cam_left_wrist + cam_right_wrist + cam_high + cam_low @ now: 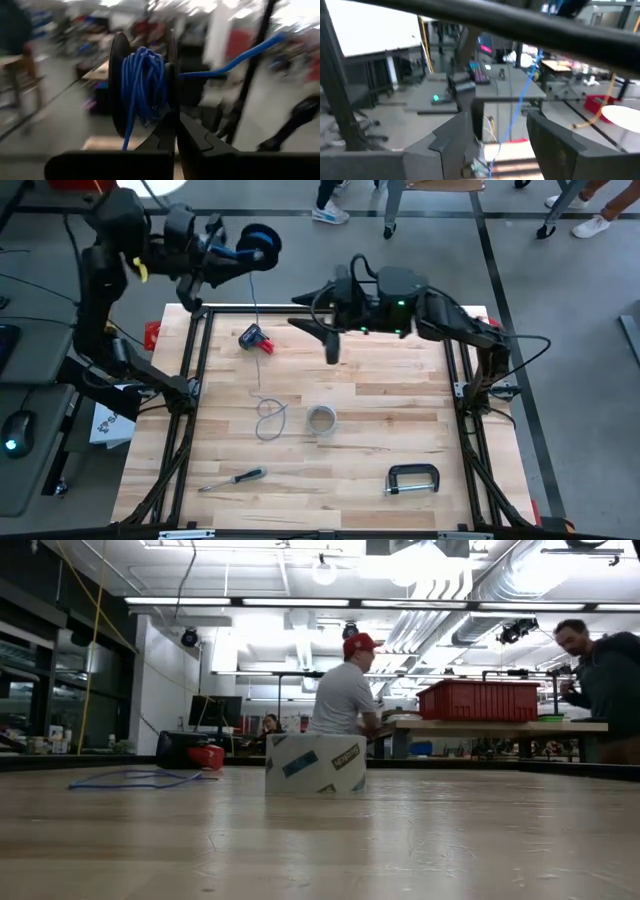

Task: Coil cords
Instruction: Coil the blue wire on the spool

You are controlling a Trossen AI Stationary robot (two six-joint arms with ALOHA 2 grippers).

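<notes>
Holding a black spool (262, 242) wound with blue cord (142, 85), my left end effector (232, 252) is clenched on it beyond the tabletop's (400, 420) far edge. From the spool the cord drops to loose loops (270, 418) on the wood, beside a tape roll (321, 420). My right end effector (325, 335) hangs released above the far middle, the cord passing beyond its fingers.
</notes>
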